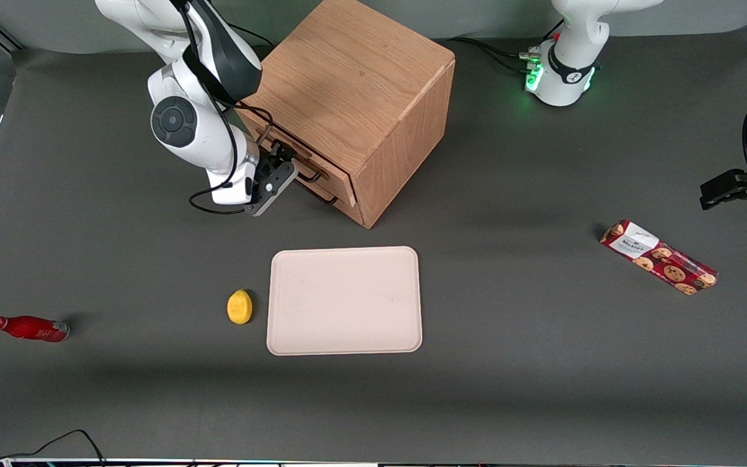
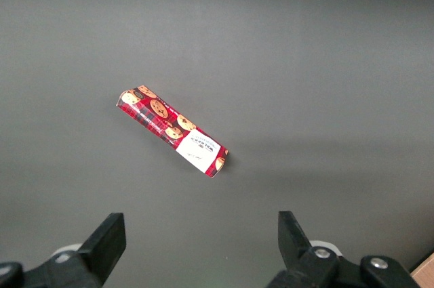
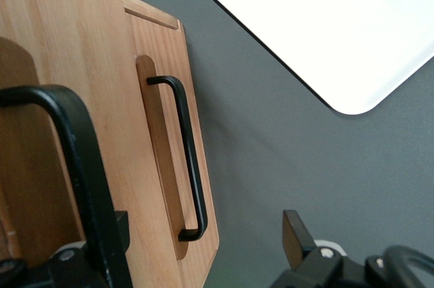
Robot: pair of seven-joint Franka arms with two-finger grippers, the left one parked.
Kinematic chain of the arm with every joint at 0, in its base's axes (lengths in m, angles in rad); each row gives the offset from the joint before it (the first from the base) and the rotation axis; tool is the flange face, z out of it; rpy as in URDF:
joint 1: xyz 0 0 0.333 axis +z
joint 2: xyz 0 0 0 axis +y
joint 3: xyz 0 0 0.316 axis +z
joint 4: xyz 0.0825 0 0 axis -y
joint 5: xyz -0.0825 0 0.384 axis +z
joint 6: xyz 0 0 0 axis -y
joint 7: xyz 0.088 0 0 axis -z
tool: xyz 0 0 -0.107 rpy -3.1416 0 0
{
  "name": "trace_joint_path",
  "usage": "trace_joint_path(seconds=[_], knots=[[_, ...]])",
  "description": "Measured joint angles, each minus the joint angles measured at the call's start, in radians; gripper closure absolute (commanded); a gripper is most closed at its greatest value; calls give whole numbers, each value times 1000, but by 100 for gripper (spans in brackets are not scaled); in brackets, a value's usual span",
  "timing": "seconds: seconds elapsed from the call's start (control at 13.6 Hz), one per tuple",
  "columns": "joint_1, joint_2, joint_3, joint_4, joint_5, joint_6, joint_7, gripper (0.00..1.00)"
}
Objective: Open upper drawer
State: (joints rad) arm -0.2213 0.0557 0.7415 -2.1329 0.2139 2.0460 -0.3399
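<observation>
Front view shows the light-oak wooden cabinet (image 1: 354, 104) standing on the dark grey table (image 1: 509, 363), its front turned toward the working arm's end; the wide, shallow light-oak upper drawer (image 1: 305, 159) sits topmost in that front, its long thin black bar handle (image 1: 296, 162) just proud of the wood; the black two-finger gripper (image 1: 281, 170) is at this handle, fingers spread with one on each side of the bar; the lower drawer's black handle (image 3: 186, 159) lies just beneath; a beige rectangular tray (image 1: 345, 300) lies nearer the camera.
</observation>
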Motion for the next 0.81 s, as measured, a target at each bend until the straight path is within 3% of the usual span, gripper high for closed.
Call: trace_joint_path(seconds=[0.81], knots=[[-9,6,-66,12,-51,50,-2,0]])
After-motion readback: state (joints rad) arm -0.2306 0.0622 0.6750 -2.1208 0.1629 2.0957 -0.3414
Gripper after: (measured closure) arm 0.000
